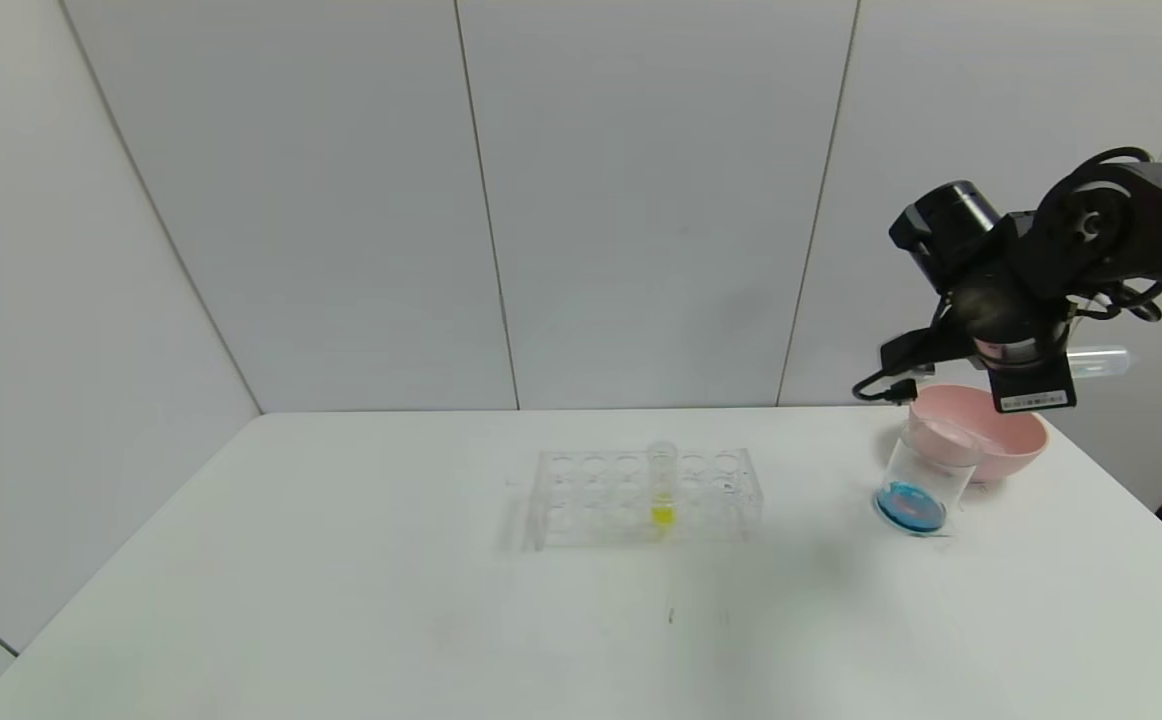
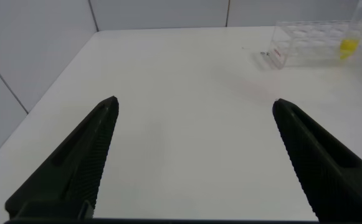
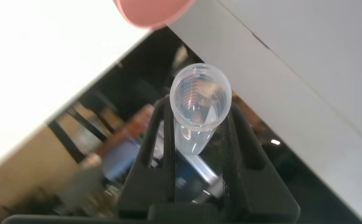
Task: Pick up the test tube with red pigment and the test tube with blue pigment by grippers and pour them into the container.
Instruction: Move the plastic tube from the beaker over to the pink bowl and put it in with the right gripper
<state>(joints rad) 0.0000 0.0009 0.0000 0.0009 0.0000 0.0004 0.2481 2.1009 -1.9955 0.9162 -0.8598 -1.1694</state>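
My right gripper (image 1: 1056, 368) is raised above the pink bowl, at the table's far right, and is shut on a clear test tube (image 1: 1101, 360) that lies about level. In the right wrist view the tube (image 3: 200, 99) sits between the fingers with its open mouth toward the camera, and no liquid shows in it. The container (image 1: 926, 470), a clear beaker, stands in front of the bowl with blue liquid (image 1: 909, 508) at its bottom. No tube with red pigment is in view. My left gripper (image 2: 195, 109) is open and empty over bare table, and it is out of the head view.
A clear tube rack (image 1: 646, 495) stands mid-table and holds one tube of yellow liquid (image 1: 662, 490); it also shows in the left wrist view (image 2: 311, 43). A pink bowl (image 1: 1016, 440) sits behind the beaker near the table's right edge. White walls stand behind.
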